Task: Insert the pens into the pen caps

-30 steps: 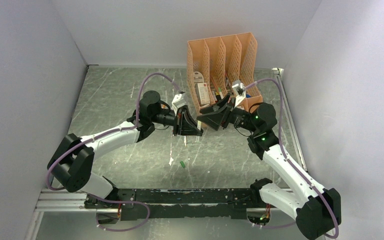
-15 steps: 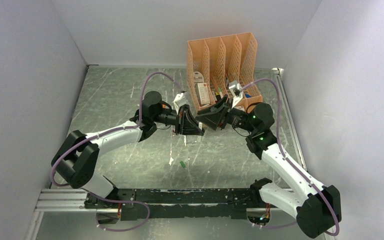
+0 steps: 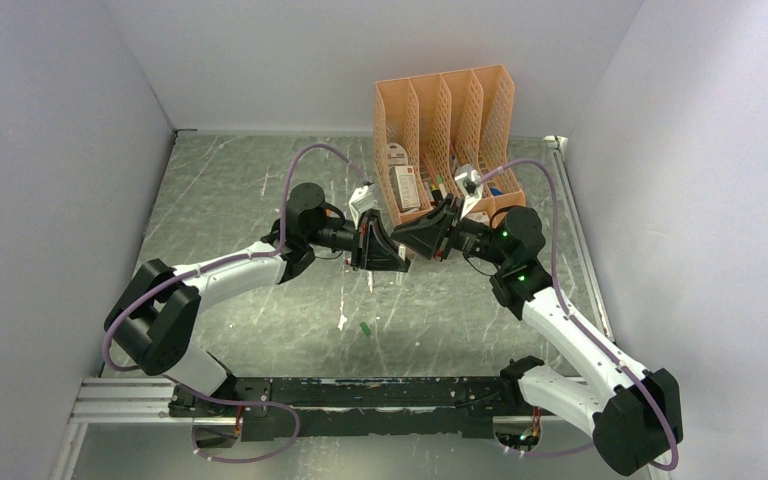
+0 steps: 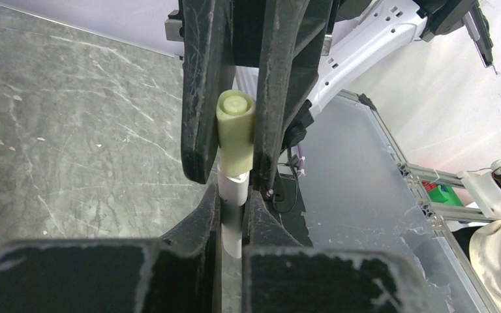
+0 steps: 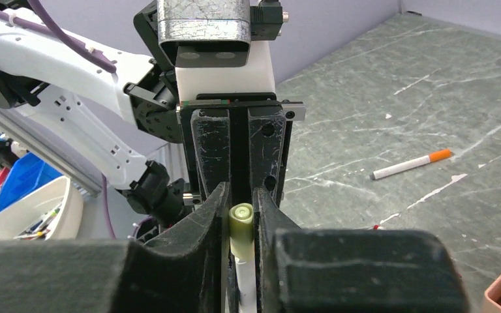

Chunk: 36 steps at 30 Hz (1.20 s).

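Note:
Both grippers meet in mid-air above the table's middle. My left gripper [image 4: 233, 195] is shut on the white barrel of a pen [image 4: 233, 218]. A yellow-green pen cap [image 4: 236, 134] sits on that pen's end. My right gripper [image 5: 241, 195] comes from the opposite side, and its fingers press on both sides of the same yellow-green cap [image 5: 241, 228]. In the top view the left gripper [image 3: 398, 256] and the right gripper [image 3: 416, 244] touch tip to tip. Another pen with an orange cap [image 5: 412, 164] lies on the table. A loose green cap [image 3: 365, 327] lies near the front.
A peach lattice organiser [image 3: 445, 120] stands at the back, just behind the right arm, with cards and small items in its slots. A white mark on the table top is beside the green cap. A tiny red bit [image 5: 376, 227] lies on the grey marbled table [image 3: 220, 200].
The right arm has moved only slightly, and its jaws have closed from wide open onto the yellow-green cap. The left gripper kept its hold on the pen.

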{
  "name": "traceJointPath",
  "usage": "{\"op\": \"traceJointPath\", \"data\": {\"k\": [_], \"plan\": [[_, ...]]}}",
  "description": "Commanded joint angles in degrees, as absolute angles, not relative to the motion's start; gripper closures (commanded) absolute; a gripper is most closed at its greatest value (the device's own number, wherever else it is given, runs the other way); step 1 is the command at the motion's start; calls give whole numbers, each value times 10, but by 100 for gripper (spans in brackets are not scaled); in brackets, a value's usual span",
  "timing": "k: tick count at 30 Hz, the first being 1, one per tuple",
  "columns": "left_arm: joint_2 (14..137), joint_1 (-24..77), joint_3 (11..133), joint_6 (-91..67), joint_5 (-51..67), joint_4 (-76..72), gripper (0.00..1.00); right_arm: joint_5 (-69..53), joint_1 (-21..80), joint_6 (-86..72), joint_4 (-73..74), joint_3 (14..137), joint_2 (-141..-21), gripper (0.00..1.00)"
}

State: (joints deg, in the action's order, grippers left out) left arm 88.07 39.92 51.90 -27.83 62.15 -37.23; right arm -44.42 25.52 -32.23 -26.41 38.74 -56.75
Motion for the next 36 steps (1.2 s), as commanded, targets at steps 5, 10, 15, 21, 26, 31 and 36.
{"op": "traceJointPath", "data": {"k": [5, 10, 15, 21, 26, 31, 36], "plan": [[895, 400, 544, -290, 603, -403, 93, -447, 260, -315, -251, 379, -561, 84], [894, 400, 540, -295, 609, -410, 93, -429, 260, -307, -245, 376, -547, 54], [890, 399, 534, -295, 612, -411, 93, -395, 260, -302, -232, 376, -522, 50], [882, 399, 530, -288, 607, -405, 93, -388, 259, -304, -223, 378, -521, 55], [876, 400, 529, -276, 601, -387, 93, -383, 259, -305, -213, 379, -518, 51], [878, 399, 529, -278, 600, -388, 93, -393, 260, -317, -218, 379, -521, 48], [877, 400, 529, -269, 598, -378, 93, -409, 260, -339, -253, 375, -541, 48]]}}
